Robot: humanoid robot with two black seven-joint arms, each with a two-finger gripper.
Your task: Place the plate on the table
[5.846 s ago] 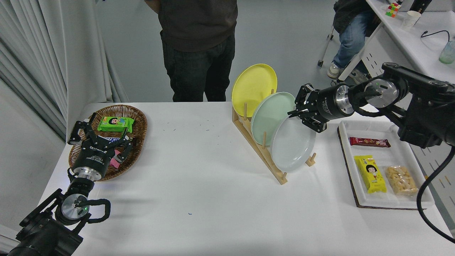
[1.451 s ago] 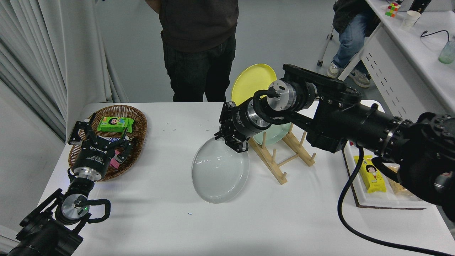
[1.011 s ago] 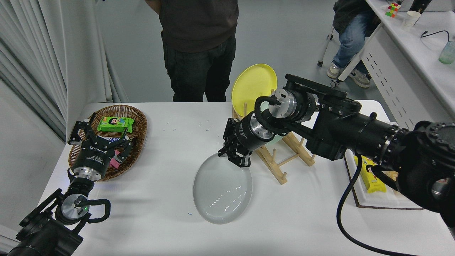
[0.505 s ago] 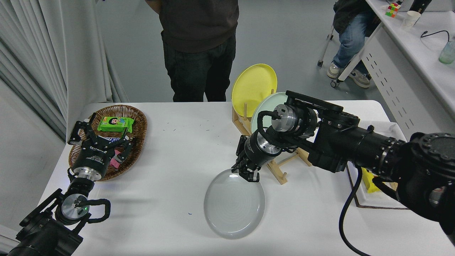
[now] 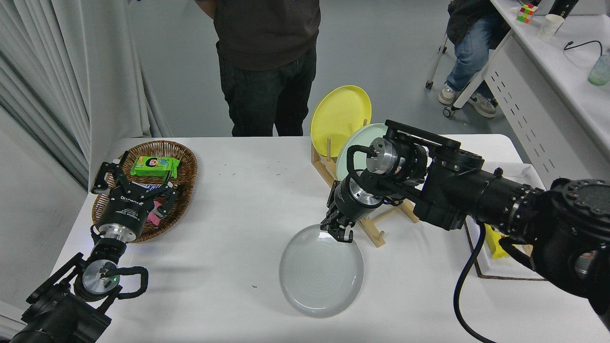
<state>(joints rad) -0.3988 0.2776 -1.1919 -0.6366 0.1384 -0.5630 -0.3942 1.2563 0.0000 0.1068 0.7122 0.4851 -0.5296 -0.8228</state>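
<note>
Pale grey plate (image 5: 321, 271) gripped at its far rim by right gripper (image 5: 338, 230), fingers closed on it, table (image 5: 228, 214) beneath, no writing legible

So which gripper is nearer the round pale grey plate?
Right. The right gripper is at the far rim of the round pale grey plate; the left gripper is parked over the wicker basket, well off to the plate's left.

1. Your plate (image 5: 321, 275) is round, glossy and pale grey, with a shallow raised rim and faint concentric rings showing on its face.
2. It appears to be tilted, face up, its far rim raised off the table (image 5: 228, 228), in the near middle area.
3. Your table is a large, plain, matte white top with rounded corners.
</note>
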